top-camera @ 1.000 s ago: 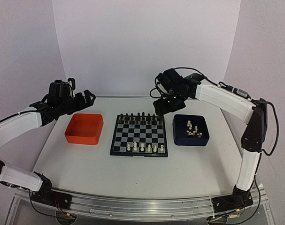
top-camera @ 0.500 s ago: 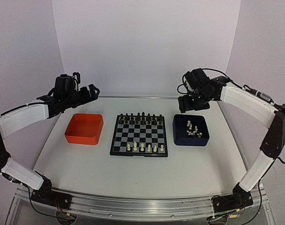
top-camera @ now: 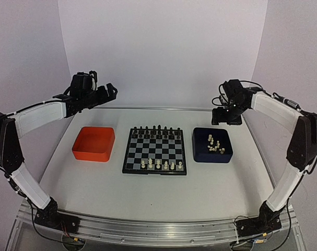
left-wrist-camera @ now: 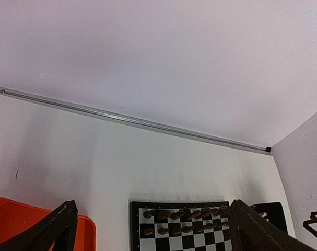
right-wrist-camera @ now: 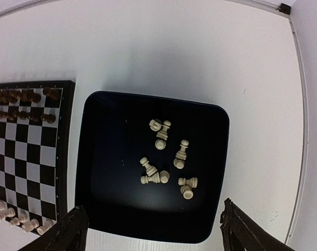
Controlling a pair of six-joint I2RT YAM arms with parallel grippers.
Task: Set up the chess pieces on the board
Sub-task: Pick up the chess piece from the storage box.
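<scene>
The board (top-camera: 155, 149) lies mid-table, with black pieces (top-camera: 155, 130) on its two far rows and several cream chess pieces (top-camera: 158, 164) standing on its near rows. More cream chess pieces (right-wrist-camera: 180, 155) lie tumbled in the dark blue tray (top-camera: 200, 157). My right gripper (top-camera: 226, 116) hangs open high over that tray's far edge. In its wrist view the right gripper (right-wrist-camera: 154, 206) frames the tray (right-wrist-camera: 95, 112), nothing between its fingers. My left gripper (top-camera: 107, 93) is open and empty, high behind the orange tray. From the left gripper (left-wrist-camera: 152, 209) I see the board's far rows (left-wrist-camera: 134, 230).
An empty orange tray (top-camera: 94, 144) sits left of the board; its corner (left-wrist-camera: 22, 222) shows in the left wrist view. The board's right edge (right-wrist-camera: 64, 136) runs close beside the blue tray. The back wall and side walls enclose the table.
My right gripper has swung right from the board's far right corner to above the blue tray's far edge. My left arm has risen and moved right and back. Both stay open.
</scene>
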